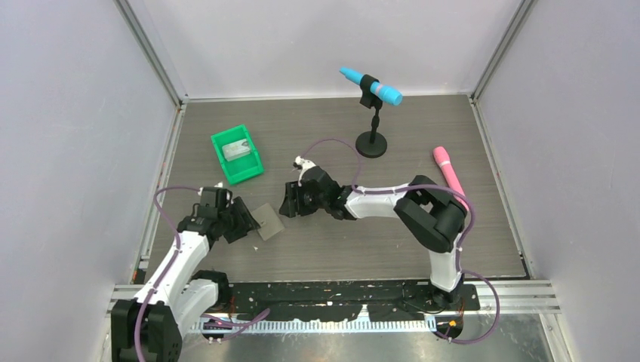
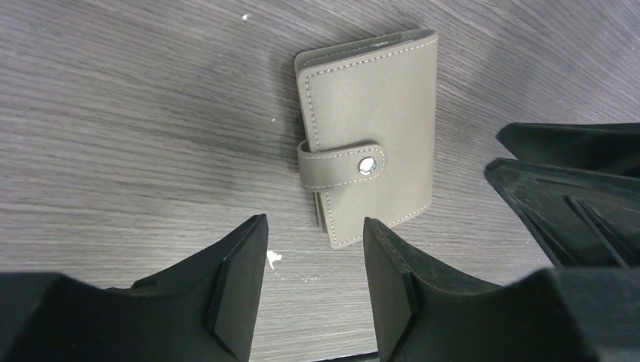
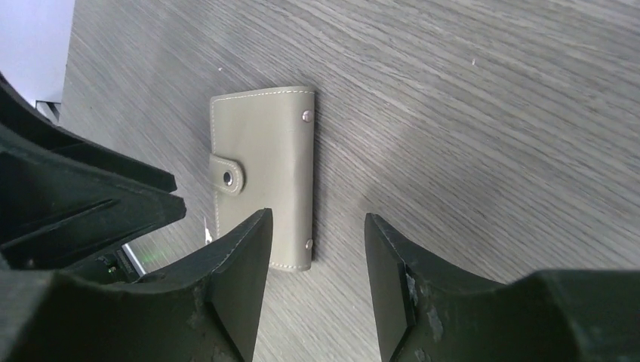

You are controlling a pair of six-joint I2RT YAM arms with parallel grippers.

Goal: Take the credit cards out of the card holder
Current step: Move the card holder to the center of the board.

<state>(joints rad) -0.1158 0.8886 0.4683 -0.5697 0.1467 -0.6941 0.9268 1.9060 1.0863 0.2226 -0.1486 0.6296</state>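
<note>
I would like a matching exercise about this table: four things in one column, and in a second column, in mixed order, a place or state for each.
Things
1. card holder
2. green bin
3. blue microphone
4. pink microphone

Places or states
A. clipped in a black stand at the back
B. lying flat, far right
C. closed, tab snapped shut
D. at the left, with a pale object inside

Pairs: 1-C, 2-D, 3-A, 4-B

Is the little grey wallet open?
No, the card holder lies closed on the table, with its tab snapped shut across the front.
</note>
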